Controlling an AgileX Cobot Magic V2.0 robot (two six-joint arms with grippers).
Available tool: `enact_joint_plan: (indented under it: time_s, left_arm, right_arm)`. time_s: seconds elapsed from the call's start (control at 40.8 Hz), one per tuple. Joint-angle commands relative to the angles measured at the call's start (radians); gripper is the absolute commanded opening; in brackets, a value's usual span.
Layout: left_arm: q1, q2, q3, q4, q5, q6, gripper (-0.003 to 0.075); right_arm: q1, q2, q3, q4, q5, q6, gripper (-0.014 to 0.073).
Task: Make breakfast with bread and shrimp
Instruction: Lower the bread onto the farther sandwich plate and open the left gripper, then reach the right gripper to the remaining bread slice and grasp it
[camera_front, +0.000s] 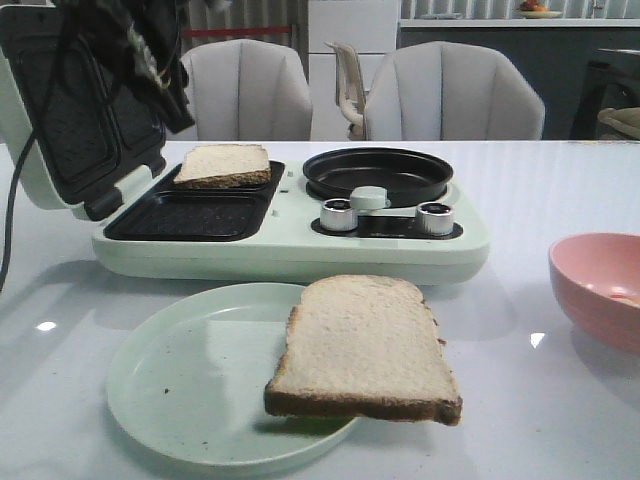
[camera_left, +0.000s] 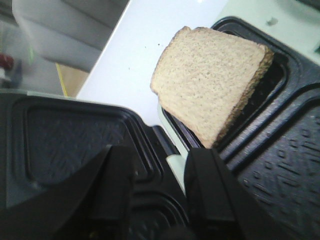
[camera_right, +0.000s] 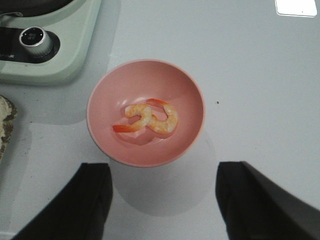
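Home dining area is suggested: white table (camera_front: 560, 190) w/ padded grey chairs (camera_front: 455, 92), breakfast maker (camera_front: 300, 235), counter w/ fruit dish (camera_front: 539, 10) seen behind.

Raised lid (camera_front: 70, 100) crowds the grill's left; pink bowl (camera_right: 145, 112) unobstructed above.

A pale green breakfast machine (camera_front: 300, 245) stands on the white table (camera_front: 540, 190). Its lid (camera_front: 60, 110) is open and leans back on the left side, showing dark ribbed plates. On the right part of the machine there is a round black pan (camera_front: 378, 172), and before it two silver knobs (camera_front: 339, 214). A pale green plate (camera_front: 180, 390) lies in front of the machine. A pink bowl (camera_front: 600, 285) is at the right edge of the table. Behind the table stand grey chairs (camera_front: 455, 95).
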Motion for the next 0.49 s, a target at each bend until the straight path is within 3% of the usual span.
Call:
enact_joint_plan:
  time_s: [0.0, 0.196, 0.466]
  left_arm:
    - [-0.068, -0.145, -0.024, -0.233, 0.140, 0.075, 0.0312]
    - [-0.204, -0.388, 0.028, -0.480, 0.309, 0.129, 0.0312]
    - [-0.301, -0.691, 0.230, -0.636, 0.311, 0.133, 0.0312]
  right_arm:
    - [-0.001, 0.001, -0.026, 0.003, -0.070, -0.006, 0.0549]
    - [-0.001, 0.001, -0.026, 0.003, -0.070, -0.006, 0.0549]
    - [-0.001, 0.001, -0.026, 0.003, -0.070, -0.006, 0.0549]
